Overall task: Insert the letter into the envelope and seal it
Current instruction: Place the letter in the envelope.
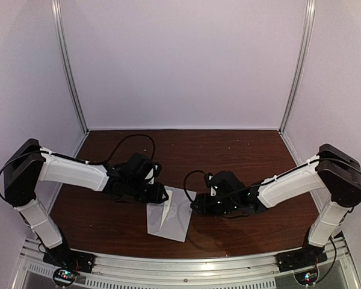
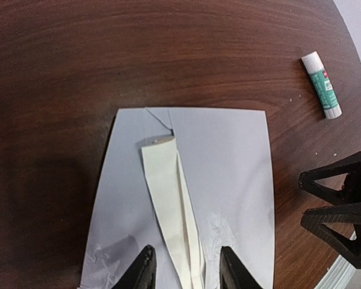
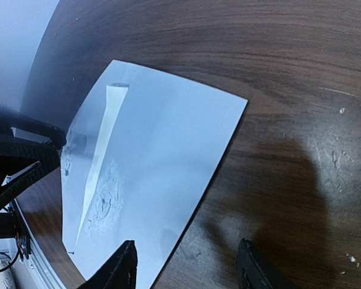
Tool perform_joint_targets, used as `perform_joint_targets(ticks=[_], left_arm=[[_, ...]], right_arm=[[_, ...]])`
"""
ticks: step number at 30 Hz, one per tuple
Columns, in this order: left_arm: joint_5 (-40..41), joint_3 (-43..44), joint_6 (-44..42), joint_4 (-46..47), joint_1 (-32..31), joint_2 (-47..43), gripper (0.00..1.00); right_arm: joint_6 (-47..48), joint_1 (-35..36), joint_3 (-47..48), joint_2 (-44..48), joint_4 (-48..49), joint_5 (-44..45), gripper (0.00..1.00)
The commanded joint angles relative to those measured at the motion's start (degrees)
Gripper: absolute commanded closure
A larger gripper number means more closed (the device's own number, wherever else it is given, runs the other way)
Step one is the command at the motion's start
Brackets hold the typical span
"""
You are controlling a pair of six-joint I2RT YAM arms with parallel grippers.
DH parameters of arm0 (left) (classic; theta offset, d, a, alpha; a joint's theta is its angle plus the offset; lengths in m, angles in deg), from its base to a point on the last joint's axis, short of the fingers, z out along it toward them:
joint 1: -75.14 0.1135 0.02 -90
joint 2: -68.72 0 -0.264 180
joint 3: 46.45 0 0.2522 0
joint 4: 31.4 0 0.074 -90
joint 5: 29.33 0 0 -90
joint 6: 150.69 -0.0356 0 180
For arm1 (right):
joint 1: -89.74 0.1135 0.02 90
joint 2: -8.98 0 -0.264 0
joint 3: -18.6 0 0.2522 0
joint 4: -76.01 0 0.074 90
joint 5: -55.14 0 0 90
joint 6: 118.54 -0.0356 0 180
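The envelope (image 1: 179,224) lies flat on the dark wooden table (image 1: 228,150), between the two arms. We see the right gripper (image 3: 186,247) spread wide above the envelope's edge, holding nothing. The left gripper (image 2: 186,253) stands parted astride a cream paper strip (image 2: 168,192) rising along the envelope's middle, without pinching it. A glue stick (image 2: 322,84) lies well apart.

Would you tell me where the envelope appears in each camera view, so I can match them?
Top external: the envelope sits at the centre, just below the middle.
Left wrist: the envelope fills the lower centre, cut off by the bottom edge.
Right wrist: the envelope lies diagonally across the left and centre.
Shared landmark: the raised cream fold along its middle.
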Motion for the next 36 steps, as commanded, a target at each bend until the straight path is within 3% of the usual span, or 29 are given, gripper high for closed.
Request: perform_joint_targets(ticks=[1,7,11,15,27,36], left_arm=[[-1.53,1.71,-0.84,2.96,2.19,1.87,0.60],[-3.78,2.04,-0.85,7.41,4.25,3.51,0.60],[-4.80,2.02,-0.80,8.93,5.10,4.91,0.64],[-5.65,2.56,-1.24,9.54,5.22,6.79,0.73],[-6.55,2.99,-1.31,10.74,5.31,10.43,0.76],[-8.63,2.07,-0.92,12.59,5.33,10.80,0.87]], right_arm=[[2.07,-0.81,2.97,-1.90,-1.02,0.95,0.42],[3.24,-1.44,5.57,-4.75,-0.99,0.19,0.43],[3.82,-1.95,6.84,-6.24,-1.20,-0.12,0.45],[4.21,-2.41,7.43,-6.98,-1.29,-0.24,0.47],[4.66,-3.12,9.05,-9.21,-0.88,-1.59,0.49],[4.82,-3.24,9.90,-10.77,-0.08,-2.42,0.51]])
